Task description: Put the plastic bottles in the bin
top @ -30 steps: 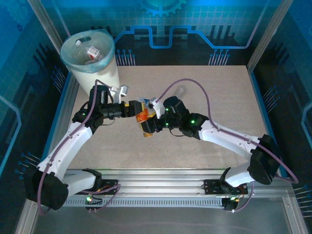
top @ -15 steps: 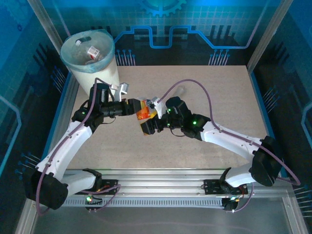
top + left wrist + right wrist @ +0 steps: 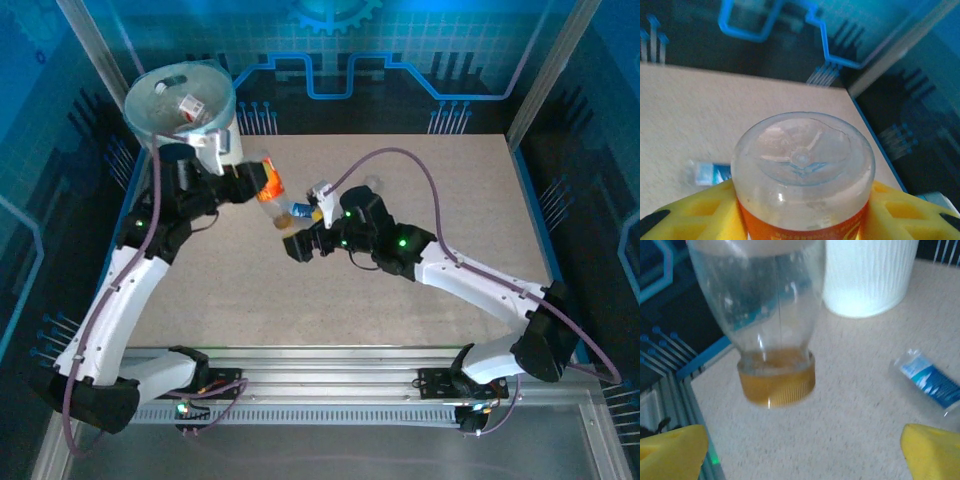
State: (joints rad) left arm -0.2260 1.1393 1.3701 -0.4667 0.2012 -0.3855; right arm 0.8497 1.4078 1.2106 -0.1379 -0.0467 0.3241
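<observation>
My left gripper (image 3: 255,180) is shut on a clear plastic bottle (image 3: 268,186) with an orange label and orange cap, held in the air just right of the bin (image 3: 137,118). The left wrist view shows the bottle's clear base (image 3: 802,162) between my yellow fingers (image 3: 695,215). My right gripper (image 3: 300,243) stands open and empty below that bottle. The right wrist view shows the orange cap (image 3: 777,385) hanging above its spread fingertips (image 3: 670,450). A blue-labelled bottle (image 3: 301,208) lies on the table beside it. The cream-white bin holds bottles (image 3: 190,106).
Another clear bottle (image 3: 372,185) lies on the table behind the right arm. The blue-labelled bottle (image 3: 930,385) lies right of the bin's white ribbed wall (image 3: 865,275). Metal frame posts and blue panels enclose the tabletop (image 3: 420,230).
My right gripper opened and let go of the orange bottle. My left gripper closed on it, then lifted it up and back toward the bin.
</observation>
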